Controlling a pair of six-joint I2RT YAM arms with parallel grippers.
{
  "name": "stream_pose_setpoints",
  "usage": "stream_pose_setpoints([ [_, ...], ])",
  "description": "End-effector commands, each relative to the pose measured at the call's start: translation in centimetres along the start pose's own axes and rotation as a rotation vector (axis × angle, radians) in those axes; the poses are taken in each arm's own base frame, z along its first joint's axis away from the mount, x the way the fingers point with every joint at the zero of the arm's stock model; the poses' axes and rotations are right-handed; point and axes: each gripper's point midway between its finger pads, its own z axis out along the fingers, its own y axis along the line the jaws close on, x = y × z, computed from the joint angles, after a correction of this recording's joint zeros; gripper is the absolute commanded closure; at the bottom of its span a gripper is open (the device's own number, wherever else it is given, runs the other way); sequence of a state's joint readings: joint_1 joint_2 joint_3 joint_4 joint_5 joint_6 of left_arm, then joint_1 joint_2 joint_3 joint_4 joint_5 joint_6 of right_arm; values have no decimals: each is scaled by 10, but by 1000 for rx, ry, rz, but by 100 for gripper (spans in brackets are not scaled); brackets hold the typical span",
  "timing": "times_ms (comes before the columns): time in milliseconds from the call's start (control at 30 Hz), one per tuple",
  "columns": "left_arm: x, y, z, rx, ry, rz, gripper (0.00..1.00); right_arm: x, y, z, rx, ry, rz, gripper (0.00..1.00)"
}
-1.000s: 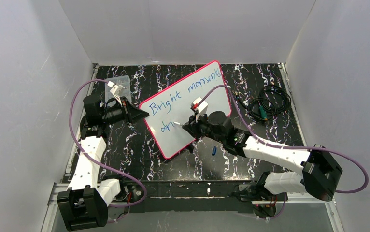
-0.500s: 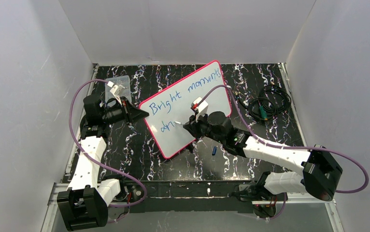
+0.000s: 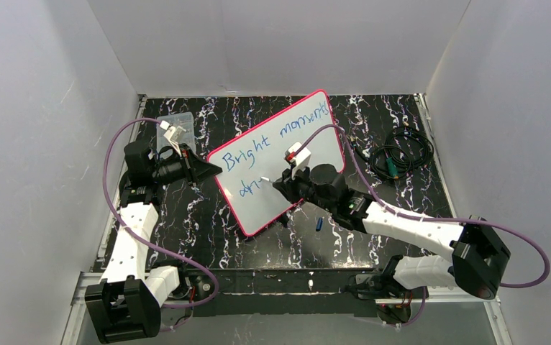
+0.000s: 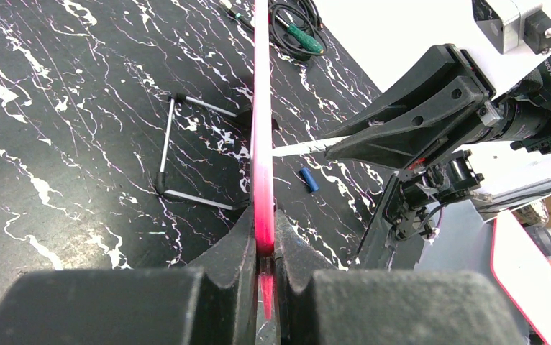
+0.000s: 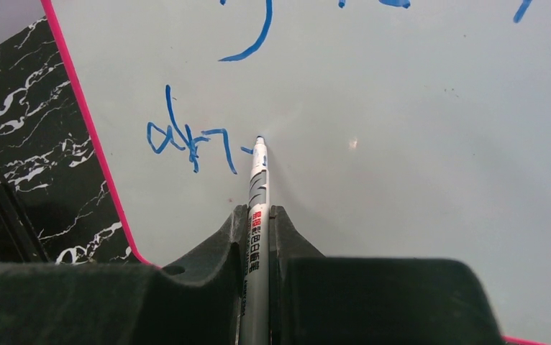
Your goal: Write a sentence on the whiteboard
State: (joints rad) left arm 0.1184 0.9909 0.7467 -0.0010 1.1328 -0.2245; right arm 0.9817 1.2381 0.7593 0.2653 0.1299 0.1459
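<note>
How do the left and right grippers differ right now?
The left gripper is shut on the whiteboard rim, seen edge-on; the right gripper is shut on a marker. The left gripper sits at the board's left edge; the right gripper is over its face, with the marker tip at the second line of the sentence. Both are shut on something.

- The whiteboard point(image 3: 254, 208) stands tilted on the table point(image 3: 208, 237).
- The left gripper point(image 3: 211, 170) is at its left edge, the right gripper point(image 3: 276, 185) with a marker point(image 5: 258, 180) before it.
- A box point(image 3: 177, 126) lies behind the left gripper, cables point(image 3: 401, 154) far right.
</note>
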Motion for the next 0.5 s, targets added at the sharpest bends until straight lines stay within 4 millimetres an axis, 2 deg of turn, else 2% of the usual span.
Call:
stream_pose_setpoints([
  [0,-11,-15,-2,46,-24,82,100,-35,10,6,-49,-91,-21,99],
  [167,-11,-15,-2,47,-24,82,100,-23,16,7,-85,-50,-14,99],
  [467,-11,-14,-2,44,-24,82,100,5,6,-1,-38,16,12,99],
])
